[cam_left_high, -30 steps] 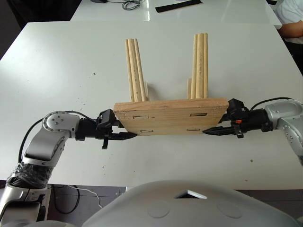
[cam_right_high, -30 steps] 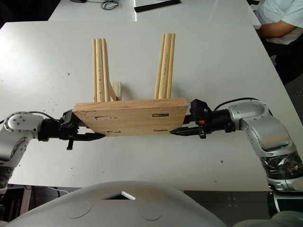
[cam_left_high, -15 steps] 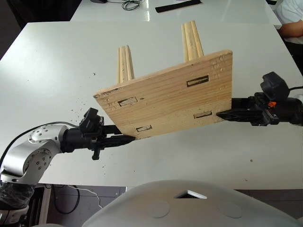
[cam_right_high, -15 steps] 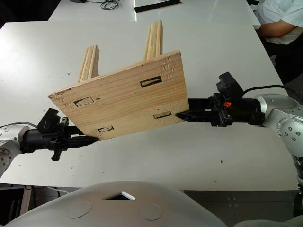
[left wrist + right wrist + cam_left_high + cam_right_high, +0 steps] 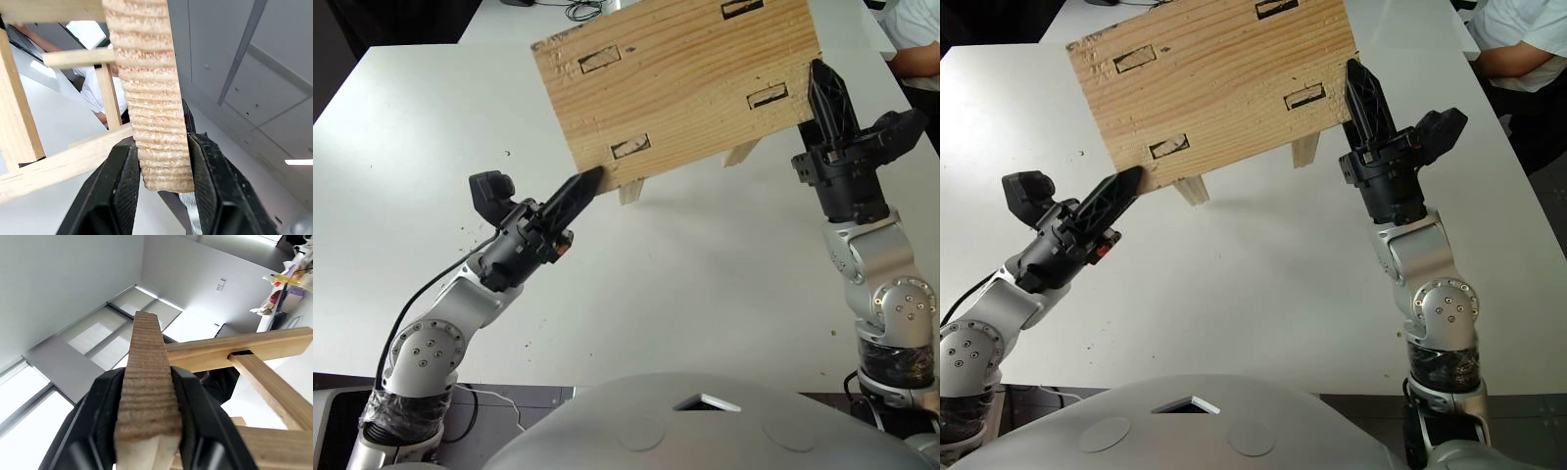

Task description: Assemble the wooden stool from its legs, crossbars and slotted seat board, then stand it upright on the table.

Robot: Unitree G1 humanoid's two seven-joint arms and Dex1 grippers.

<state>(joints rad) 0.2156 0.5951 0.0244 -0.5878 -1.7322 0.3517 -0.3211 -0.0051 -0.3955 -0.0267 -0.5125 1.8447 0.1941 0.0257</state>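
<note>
Stool [image 5: 685, 78] of pale grained wood, four dark slots, left pincer [image 5: 591, 180] and right pincer [image 5: 820, 78] clamped on opposite edges.

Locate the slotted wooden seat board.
In the eye views, the slotted wooden seat board hangs above the white table, clamped at its ends by the left gripper and right gripper.

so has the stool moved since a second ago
Yes. Against the white table, the stool has been lifted off its side and tipped towards upright, legs now pointing down.
</note>
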